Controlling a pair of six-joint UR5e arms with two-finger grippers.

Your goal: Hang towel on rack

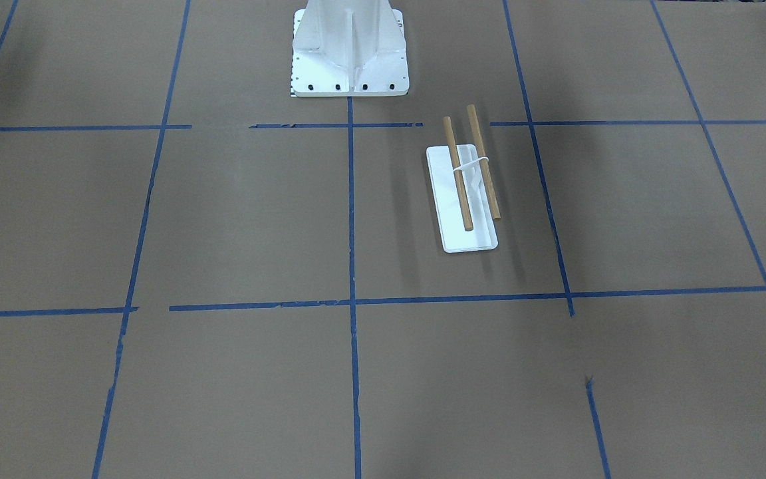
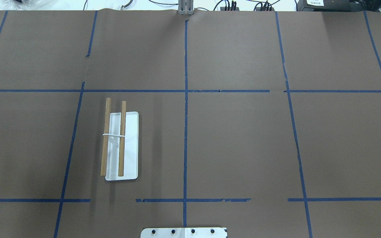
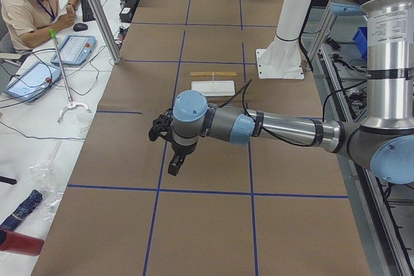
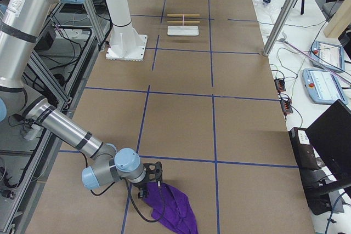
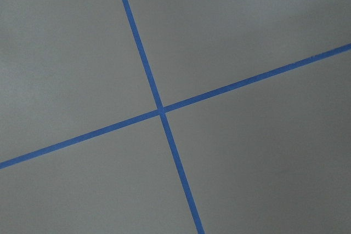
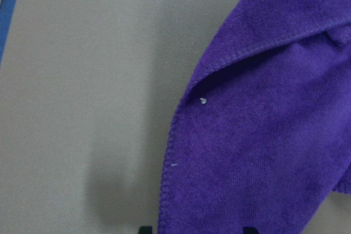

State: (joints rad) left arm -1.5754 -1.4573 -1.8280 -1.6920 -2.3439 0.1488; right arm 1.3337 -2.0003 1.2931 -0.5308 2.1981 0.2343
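The rack (image 1: 466,179) is two light-brown dowels joined by a white band on a small white tray; it also shows in the overhead view (image 2: 121,142) and both side views (image 3: 213,81) (image 4: 183,23). The purple towel (image 4: 171,206) lies crumpled on the table at the robot's right end, far from the rack. My right gripper (image 4: 156,182) hovers just over the towel's edge; in the right wrist view its two tips (image 6: 196,229) stand apart over the towel (image 6: 263,124). My left gripper (image 3: 173,166) hangs over bare paper; I cannot tell its state.
The white bolted pedestal (image 1: 350,53) stands near the rack on the robot's side. Blue tape lines (image 5: 162,109) grid the brown paper. An operator (image 3: 32,4) sits at a side desk with tablets and cables. A metal post (image 4: 282,17) stands at the table's edge.
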